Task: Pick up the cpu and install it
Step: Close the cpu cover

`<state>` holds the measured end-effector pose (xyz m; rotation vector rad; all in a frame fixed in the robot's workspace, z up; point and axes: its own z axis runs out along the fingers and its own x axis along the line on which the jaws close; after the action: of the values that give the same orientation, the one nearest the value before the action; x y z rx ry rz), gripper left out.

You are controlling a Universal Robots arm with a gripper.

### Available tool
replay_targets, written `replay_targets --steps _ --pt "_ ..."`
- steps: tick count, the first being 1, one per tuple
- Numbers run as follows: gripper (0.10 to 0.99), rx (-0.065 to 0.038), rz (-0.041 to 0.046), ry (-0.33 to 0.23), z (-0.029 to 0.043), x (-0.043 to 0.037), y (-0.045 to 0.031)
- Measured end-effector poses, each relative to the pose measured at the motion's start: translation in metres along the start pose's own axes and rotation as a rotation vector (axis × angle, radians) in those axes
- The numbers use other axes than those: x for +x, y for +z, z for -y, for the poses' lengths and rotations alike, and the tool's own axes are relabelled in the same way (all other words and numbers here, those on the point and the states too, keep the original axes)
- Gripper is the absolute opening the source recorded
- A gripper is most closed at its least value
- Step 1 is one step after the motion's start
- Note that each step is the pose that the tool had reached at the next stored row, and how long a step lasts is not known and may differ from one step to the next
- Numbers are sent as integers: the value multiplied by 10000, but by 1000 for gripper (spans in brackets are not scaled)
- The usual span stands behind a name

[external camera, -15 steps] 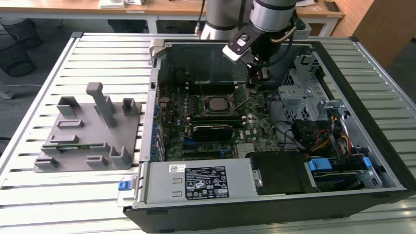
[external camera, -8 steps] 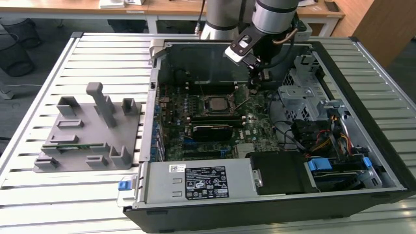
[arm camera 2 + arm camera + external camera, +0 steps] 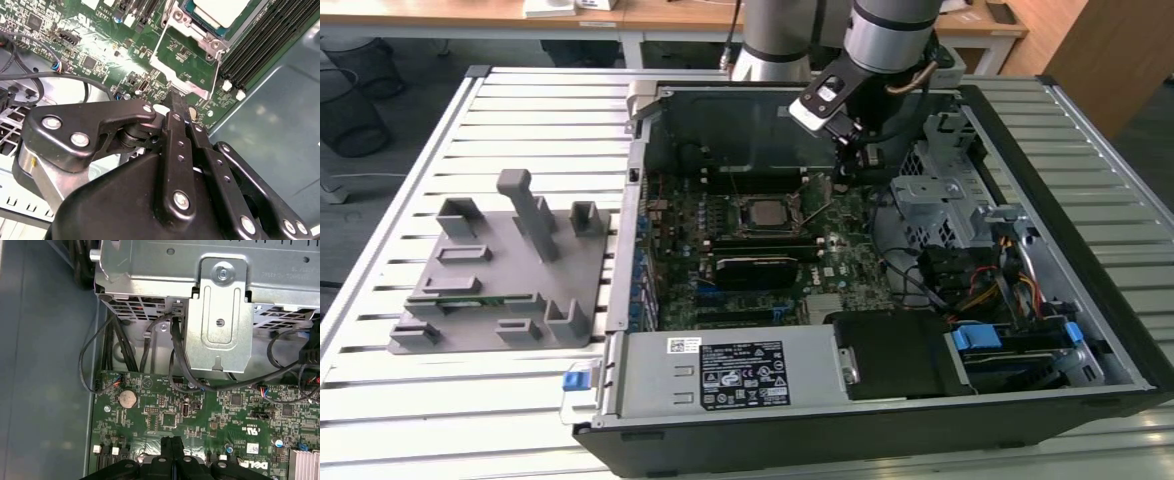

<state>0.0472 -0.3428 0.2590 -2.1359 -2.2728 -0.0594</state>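
The cpu (image 3: pixel 765 213) is a small flat square with a shiny silver-white top. It sits in the middle of the bumpy green board (image 3: pixel 847 262), inside the open black computer case (image 3: pixel 881 425). In the second wrist view a thin metal frame (image 3: pixel 186 65) lies just beside the cpu (image 3: pixel 220 10). The black gripper (image 3: pixel 845 178) hangs at two o'clock from the cpu, apart from it. Its fingers (image 3: pixel 169 446) are pressed together and hold nothing. A grey metal box (image 3: pixel 927 195) and black wires (image 3: pixel 175 357) crowd its three o'clock side. A grey plastic block (image 3: pixel 507 280) stands at nine o'clock, outside the case.
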Motion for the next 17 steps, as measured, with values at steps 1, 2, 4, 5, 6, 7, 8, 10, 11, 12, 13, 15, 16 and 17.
replay_targets --steps 1,2,4,5,6,7,8,10,11,12,13,15,16,17 --pt "106 4 -1 0 -7 0 8" --pt "106 9 0 1 -13 0 18" --pt "106 20 -2 1 -18 0 44" --pt "106 27 -2 2 -18 0 60" --pt "106 34 -1 3 -18 0 77" --pt "106 41 -3 3 -18 0 95" --pt "106 49 -4 3 -18 -1 112" --pt "106 60 -4 3 -18 -2 127" --pt "106 62 -5 3 -18 -2 127" --pt "106 63 -10 3 -16 -2 127" --pt "106 62 -17 3 -12 -1 127" --pt "106 62 -24 3 1 -1 127" --pt "106 62 -29 3 10 0 127" --pt "106 62 -35 3 19 1 127"
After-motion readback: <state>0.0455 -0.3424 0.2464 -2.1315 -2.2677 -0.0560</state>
